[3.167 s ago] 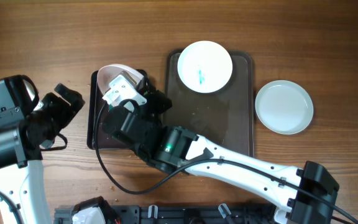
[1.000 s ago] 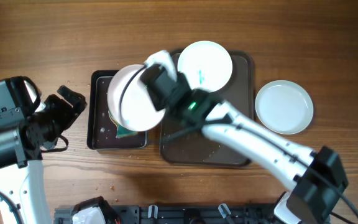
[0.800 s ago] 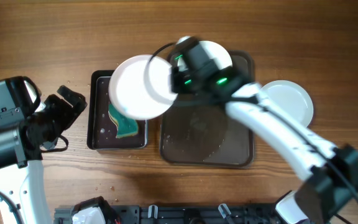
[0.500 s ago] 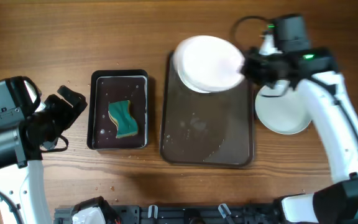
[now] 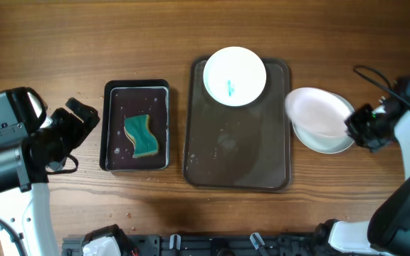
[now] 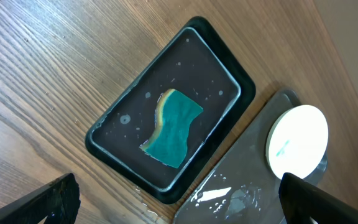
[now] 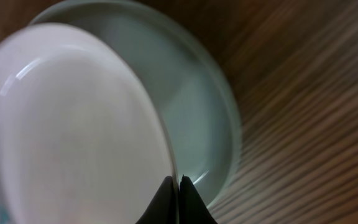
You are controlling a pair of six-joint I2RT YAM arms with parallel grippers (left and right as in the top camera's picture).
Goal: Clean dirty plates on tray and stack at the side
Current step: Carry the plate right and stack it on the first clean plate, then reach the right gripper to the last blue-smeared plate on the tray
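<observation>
My right gripper (image 5: 356, 128) is shut on the rim of a clean white plate (image 5: 317, 110) and holds it tilted just over another white plate (image 5: 326, 141) lying on the wood right of the tray. The wrist view shows my right gripper (image 7: 177, 190) pinching the held plate (image 7: 73, 130) above the lower plate (image 7: 197, 118). A dirty white plate (image 5: 234, 75) with a teal smear sits at the far end of the dark tray (image 5: 237, 153); it also shows in the left wrist view (image 6: 297, 138). My left gripper (image 5: 77, 121) is open and empty, left of the basin.
A black basin (image 5: 112, 135) of water holds a teal sponge (image 5: 142, 136) left of the tray; the sponge also shows in the left wrist view (image 6: 171, 127). The tray's near half is wet.
My right arm lifted the white plate out of the basin, swung it right across the tray and brought it over the plate at the side. The sponge stayed in the basin. The left arm has not moved.
</observation>
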